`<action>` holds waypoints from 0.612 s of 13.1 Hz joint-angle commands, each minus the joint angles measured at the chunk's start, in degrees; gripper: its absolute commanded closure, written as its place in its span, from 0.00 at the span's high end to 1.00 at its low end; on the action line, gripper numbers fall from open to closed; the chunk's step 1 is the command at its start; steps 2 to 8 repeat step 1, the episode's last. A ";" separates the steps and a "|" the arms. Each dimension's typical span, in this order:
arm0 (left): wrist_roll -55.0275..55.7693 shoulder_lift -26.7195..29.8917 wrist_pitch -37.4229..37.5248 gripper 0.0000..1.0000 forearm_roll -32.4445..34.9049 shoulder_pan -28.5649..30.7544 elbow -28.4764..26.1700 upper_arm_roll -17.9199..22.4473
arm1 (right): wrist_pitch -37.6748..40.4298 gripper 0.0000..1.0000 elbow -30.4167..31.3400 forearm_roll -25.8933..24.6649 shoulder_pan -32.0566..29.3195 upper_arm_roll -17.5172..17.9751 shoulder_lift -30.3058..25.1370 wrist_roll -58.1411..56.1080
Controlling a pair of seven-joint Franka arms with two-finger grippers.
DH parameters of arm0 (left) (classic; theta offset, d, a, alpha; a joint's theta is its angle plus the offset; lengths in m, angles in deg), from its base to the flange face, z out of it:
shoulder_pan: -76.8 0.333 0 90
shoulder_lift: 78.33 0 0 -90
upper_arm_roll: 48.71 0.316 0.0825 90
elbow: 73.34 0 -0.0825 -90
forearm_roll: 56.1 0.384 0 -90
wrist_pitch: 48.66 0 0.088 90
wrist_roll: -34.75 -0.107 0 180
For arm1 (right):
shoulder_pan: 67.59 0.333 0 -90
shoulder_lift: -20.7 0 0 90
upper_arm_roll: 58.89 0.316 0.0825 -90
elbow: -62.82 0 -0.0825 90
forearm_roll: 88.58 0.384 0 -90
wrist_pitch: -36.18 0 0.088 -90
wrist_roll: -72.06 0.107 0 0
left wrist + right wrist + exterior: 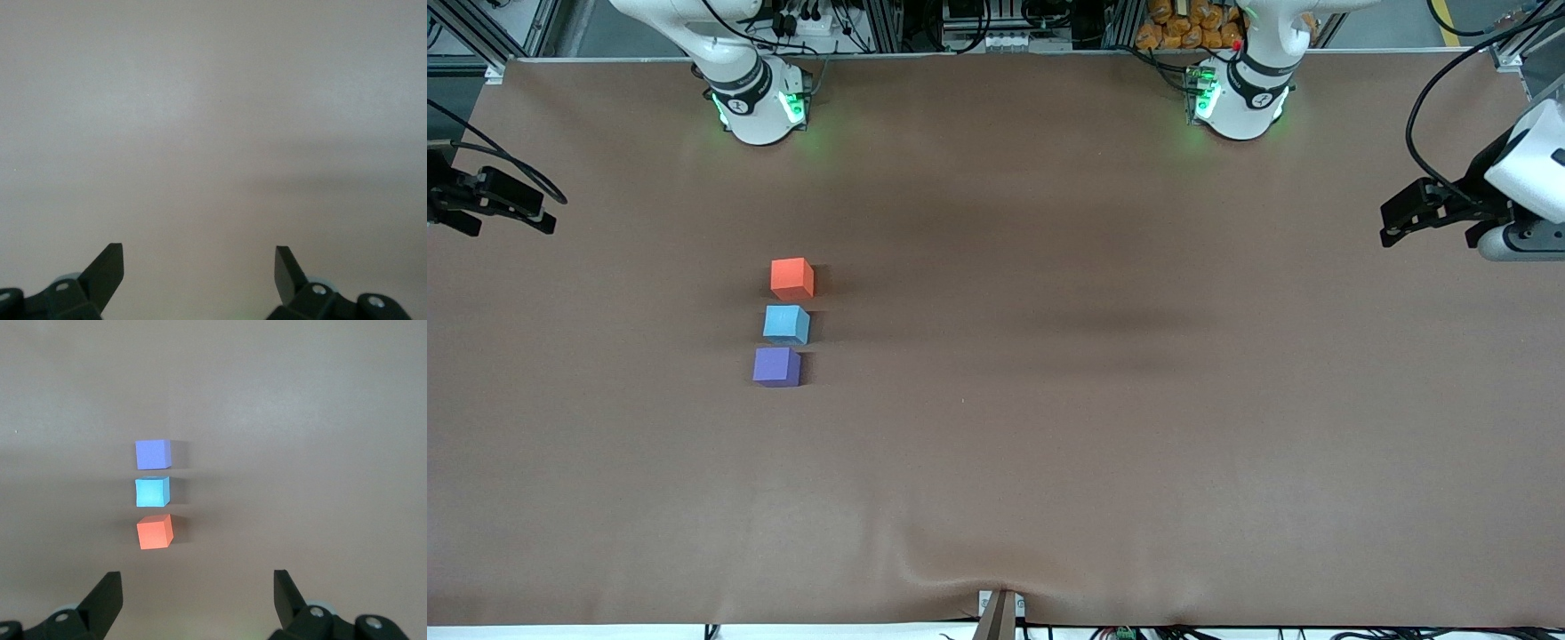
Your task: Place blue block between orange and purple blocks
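On the brown bench, the sky-blue matte cube sits between the orange-red cube and violet-purple cube, while the left pincer and right pincer hang released at the bench's ends, holding nothing.

A brown table with orange items past its edge.

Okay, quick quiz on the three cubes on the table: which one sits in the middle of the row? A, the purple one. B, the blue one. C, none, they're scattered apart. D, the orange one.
B: the blue block lies in line between the orange block, farther from the front camera, and the purple block, nearer to it; the right wrist view shows the same order.
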 commanded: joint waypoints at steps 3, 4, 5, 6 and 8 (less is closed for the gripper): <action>2.36 0.63 2.20 1.00 -1.14 0.69 1.29 -0.95 | 1.63 1.00 -0.19 -2.11 -1.17 0.95 -1.32 -2.42; 2.36 0.63 2.20 1.00 -1.14 0.69 1.29 -0.95 | 1.63 1.00 -0.19 -2.11 -1.17 0.95 -1.32 -2.42; 2.36 0.63 2.20 1.00 -1.14 0.69 1.29 -0.95 | 1.63 1.00 -0.19 -2.11 -1.17 0.95 -1.32 -2.42; 2.36 0.63 2.20 1.00 -1.14 0.69 1.29 -0.95 | 1.63 1.00 -0.19 -2.11 -1.17 0.95 -1.32 -2.42; 2.36 0.63 2.20 1.00 -1.14 0.69 1.29 -0.95 | 1.63 1.00 -0.19 -2.11 -1.17 0.95 -1.32 -2.42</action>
